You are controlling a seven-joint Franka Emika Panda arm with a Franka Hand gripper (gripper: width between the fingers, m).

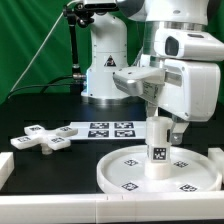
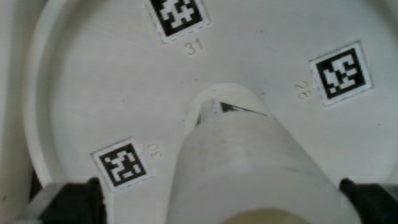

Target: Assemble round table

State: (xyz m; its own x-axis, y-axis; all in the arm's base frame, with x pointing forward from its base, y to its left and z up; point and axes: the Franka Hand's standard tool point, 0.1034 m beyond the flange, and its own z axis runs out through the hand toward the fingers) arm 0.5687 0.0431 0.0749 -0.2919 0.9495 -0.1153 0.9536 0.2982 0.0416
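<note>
In the exterior view's lower right, the gripper (image 1: 160,128) is open around the upright leg (image 1: 158,154) standing on the disc (image 1: 108,175); if the leg leans while being turned, it may jam or push the disc sideways.

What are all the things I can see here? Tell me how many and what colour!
round disc: one, white, exterior view's right, with tags
cylinder leg: one, white, upright at the disc's middle
cross-shaped foot: one, white, exterior view's left, lying apart
marker board: one, white, flat behind the foot
table: one, black, under everything
backdrop: one, green, behind
robot arm: one, white, above the disc
gripper: one, open around the leg
</note>
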